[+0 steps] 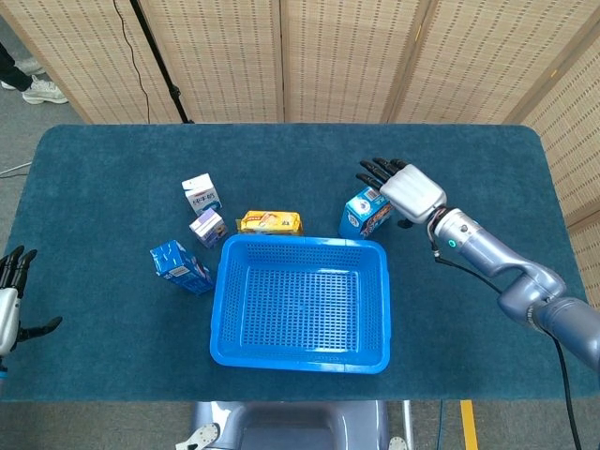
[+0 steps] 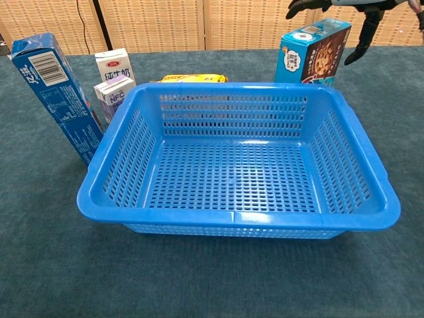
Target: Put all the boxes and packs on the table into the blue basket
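The blue basket (image 1: 217, 309) (image 2: 233, 220) sits mid-table with nothing in it. A blue cookie box (image 1: 365, 214) (image 2: 313, 54) stands upright just beyond its far right corner. My right hand (image 1: 407, 190) (image 2: 363, 18) hovers at that box's top right with fingers spread, holding nothing. Left of the basket stand a tall blue box (image 1: 179, 266) (image 2: 57, 94), a white milk carton (image 1: 202, 193) (image 2: 113, 65) and a small purple-white carton (image 1: 207, 227) (image 2: 113, 95). A yellow pack (image 1: 270, 222) (image 2: 193, 78) lies behind the basket's far rim. My left hand (image 1: 11, 302) hangs open at the table's near left edge.
The dark teal table (image 1: 103, 178) ends just behind my left hand and near the basket's front. Woven folding screens (image 1: 337, 56) stand behind the table. A black stand (image 1: 161, 66) rises behind the far left edge.
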You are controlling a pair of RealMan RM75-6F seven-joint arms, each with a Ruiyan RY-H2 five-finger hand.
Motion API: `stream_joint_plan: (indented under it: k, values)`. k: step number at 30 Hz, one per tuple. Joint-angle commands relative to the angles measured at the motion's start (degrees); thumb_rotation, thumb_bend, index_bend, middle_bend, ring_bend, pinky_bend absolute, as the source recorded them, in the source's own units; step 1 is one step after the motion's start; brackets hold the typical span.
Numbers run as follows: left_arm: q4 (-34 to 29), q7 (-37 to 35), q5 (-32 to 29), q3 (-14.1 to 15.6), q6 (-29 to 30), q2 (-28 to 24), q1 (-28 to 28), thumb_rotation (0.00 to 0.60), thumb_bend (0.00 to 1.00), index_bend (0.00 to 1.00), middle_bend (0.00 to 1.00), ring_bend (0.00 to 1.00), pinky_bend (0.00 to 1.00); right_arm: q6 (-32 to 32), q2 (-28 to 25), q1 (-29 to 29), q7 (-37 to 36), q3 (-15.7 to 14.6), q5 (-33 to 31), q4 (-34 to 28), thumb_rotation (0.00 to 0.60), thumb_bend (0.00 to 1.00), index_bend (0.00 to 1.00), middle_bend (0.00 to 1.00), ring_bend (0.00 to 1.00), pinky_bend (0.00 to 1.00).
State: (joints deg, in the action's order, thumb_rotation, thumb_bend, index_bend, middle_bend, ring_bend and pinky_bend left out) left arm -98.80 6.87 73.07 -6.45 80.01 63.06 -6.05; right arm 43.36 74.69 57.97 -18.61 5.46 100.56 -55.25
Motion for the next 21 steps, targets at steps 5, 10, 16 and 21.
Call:
stream_joint_plan:
  k: [5,10,16,21]
  values:
    - [0.4,-0.1,-1.6,-0.7,-0.5,0.1,-0.4,0.6,0.08,0.0,0.0,0.0,0.0,-2.7,5.0,3.7,-0.2,0.1,-2.3,2.6,0.6,0.51,0.25,0.15,0.08,0.3]
    - [0.6,-0.7,-2.3,-0.8,-1.1,-0.1,-0.6,0.6,0.08,0.0,0.0,0.0,0.0,6.3,9.6,2.2,-3.2,0.2,-2.2,8.1,0.6,0.78,0.61,0.57,0.43,0.44]
    - [0.7,-1.3,-2.4,-0.7,-1.7,-0.3,-0.8,0.6,0.08,0.0,0.0,0.0,0.0,15.4,6.9,0.0,-6.9,-0.6,-1.3,7.7,0.6,0.84,0.64,0.62,0.5,0.48]
    - [0.5,-1.5,-1.3,-0.2,-1.7,-0.4,-0.9,0.6,0.08,0.0,0.0,0.0,0.0,24.5,1.2,-3.4,-5.0,0.3,-1.3,1.6,0.6,0.84,0.64,0.62,0.5,0.48]
